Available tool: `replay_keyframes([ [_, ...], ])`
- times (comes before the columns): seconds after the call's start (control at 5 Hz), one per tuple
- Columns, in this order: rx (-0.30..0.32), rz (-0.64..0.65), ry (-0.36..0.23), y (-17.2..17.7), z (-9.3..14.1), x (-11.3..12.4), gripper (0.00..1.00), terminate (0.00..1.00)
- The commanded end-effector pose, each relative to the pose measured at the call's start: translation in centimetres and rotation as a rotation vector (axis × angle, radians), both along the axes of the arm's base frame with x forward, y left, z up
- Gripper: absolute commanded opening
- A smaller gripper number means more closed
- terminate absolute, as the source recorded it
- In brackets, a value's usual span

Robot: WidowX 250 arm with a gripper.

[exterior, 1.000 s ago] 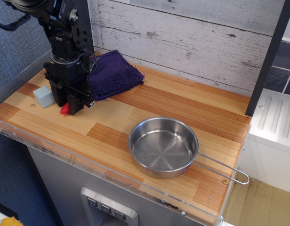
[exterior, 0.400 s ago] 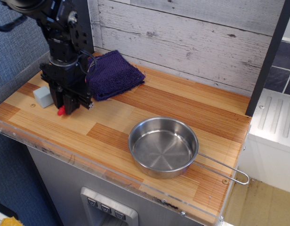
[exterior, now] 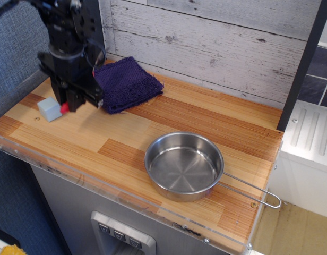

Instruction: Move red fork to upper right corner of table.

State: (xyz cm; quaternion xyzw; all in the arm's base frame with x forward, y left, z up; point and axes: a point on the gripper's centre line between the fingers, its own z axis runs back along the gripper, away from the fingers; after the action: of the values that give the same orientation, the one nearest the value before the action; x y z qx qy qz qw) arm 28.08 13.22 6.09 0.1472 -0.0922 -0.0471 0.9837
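Note:
My black gripper (exterior: 71, 104) hangs over the left end of the wooden table (exterior: 153, 133), lifted clear of the surface. It is shut on the red fork (exterior: 63, 108). A small bright red piece of the handle shows at the gripper's lower left, and another bit of red at its right, by the cloth; the tines are hidden behind the fingers. The table's upper right corner (exterior: 267, 118) lies far to the right, by a dark post.
A small grey block (exterior: 49, 109) sits on the table just left of the gripper. A purple cloth (exterior: 125, 83) lies behind it near the wall. A steel pan (exterior: 183, 166) with a wire handle (exterior: 254, 192) stands at the front right. A clear acrylic rim (exterior: 100, 183) edges the front.
The gripper has risen from the table surface and shifted slightly left, carrying the red fork up with it. Nothing else has moved.

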Motion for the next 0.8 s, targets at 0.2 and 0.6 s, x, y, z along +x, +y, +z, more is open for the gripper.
replay_keyframes([
  [0.2, 0.047, -0.345, -0.054, -3.2, 4.3, 1.0, 0.0, 0.0],
  [0.6, 0.056, -0.68, -0.023, -4.6, 4.3, 1.4, 0.0, 0.0],
])
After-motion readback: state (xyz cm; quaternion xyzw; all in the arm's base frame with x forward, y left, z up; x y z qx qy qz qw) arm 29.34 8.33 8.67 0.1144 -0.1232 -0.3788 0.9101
